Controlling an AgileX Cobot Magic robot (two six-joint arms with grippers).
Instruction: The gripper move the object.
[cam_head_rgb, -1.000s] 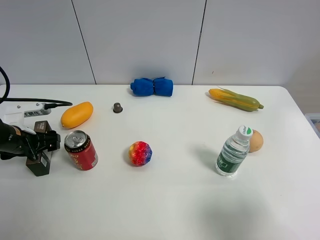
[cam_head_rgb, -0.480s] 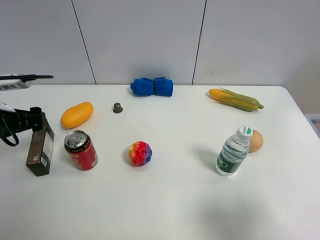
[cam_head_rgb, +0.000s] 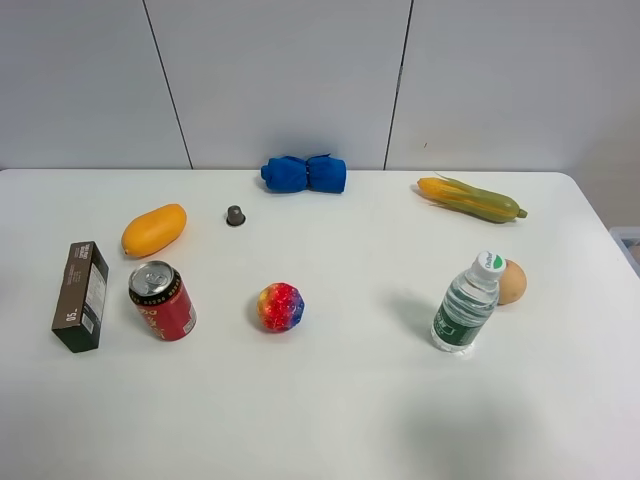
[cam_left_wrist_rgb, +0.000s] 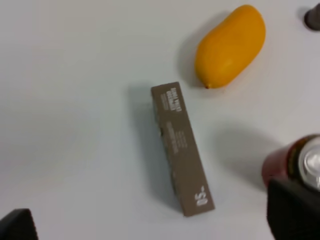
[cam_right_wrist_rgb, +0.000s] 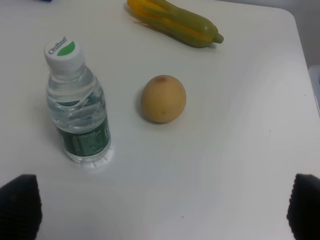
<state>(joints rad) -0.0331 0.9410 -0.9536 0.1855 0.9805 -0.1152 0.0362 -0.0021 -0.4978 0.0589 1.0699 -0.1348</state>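
Exterior high view shows the small elongated dark brown rectangular carton (cam_head_rgb: 81, 296) lying lengthwise on the white table (cam_head_rgb: 350, 400) at its left side, with a pale printed panel on its side face and white "05" text at its nearer end. It sits just beside the red soda can (cam_head_rgb: 161, 300) without touching it, and near the orange-yellow mango (cam_head_rgb: 154, 229), which lies farther back. From the left wrist camera the carton (cam_left_wrist_rgb: 182, 148) shows its long brown top face with small white lettering, resting free on the table to the left of the mango (cam_left_wrist_rgb: 230, 46) and the can (cam_left_wrist_rgb: 295, 162). The left gripper (cam_left_wrist_rgb: 155, 217) hangs above the carton, looking down on it; its 2 black fingertips (cam_left_wrist_rgb: 292, 207) sit at opposite edges of the view, spread wide and holding nothing. The right gripper (cam_right_wrist_rgb: 162, 206) is likewise spread wide and empty, poised over the clear plastic water bottle (cam_right_wrist_rgb: 77, 107), the round tan fruit (cam_right_wrist_rgb: 163, 98) and the yellow-green corn cob (cam_right_wrist_rgb: 175, 22).
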